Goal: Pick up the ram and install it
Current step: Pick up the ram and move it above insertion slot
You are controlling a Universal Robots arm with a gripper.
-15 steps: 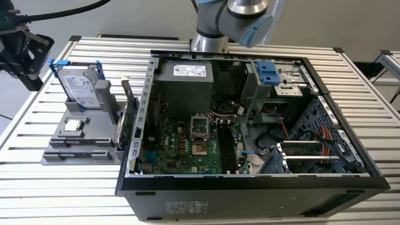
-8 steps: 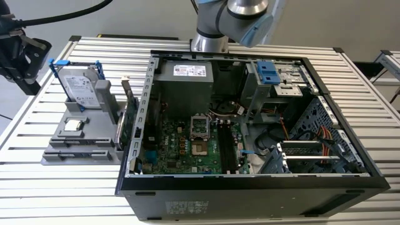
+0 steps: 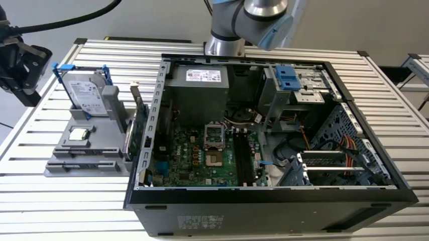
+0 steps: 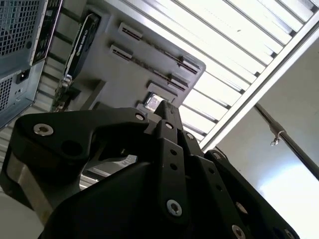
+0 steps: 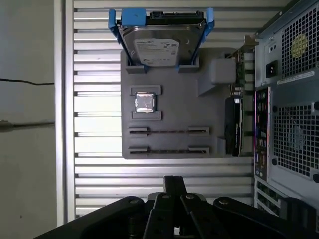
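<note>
The ram (image 5: pixel 168 132) shows as a thin dark strip standing edge-on in a slot of the grey holder (image 5: pixel 172 99); a second slot just beside it holds a similar strip. My gripper (image 5: pixel 174 185) hovers above the slatted table, off the holder's edge nearest those slots and clear of everything. Its black fingers (image 4: pixel 164 107) meet at the tips with nothing between them. In the exterior view the gripper (image 3: pixel 23 65) hangs at the left edge, above and left of the holder (image 3: pixel 60 168). The open computer case (image 3: pixel 268 193) shows its motherboard (image 3: pixel 201 160).
On the holder stand a silver hard drive (image 5: pixel 158 47) in a blue frame, a small square chip (image 5: pixel 144 102) and a green expansion card (image 5: pixel 233 124) next to the case wall. The arm's base (image 3: pixel 224 45) rises behind the case. The table's edge (image 5: pixel 62 119) runs close by.
</note>
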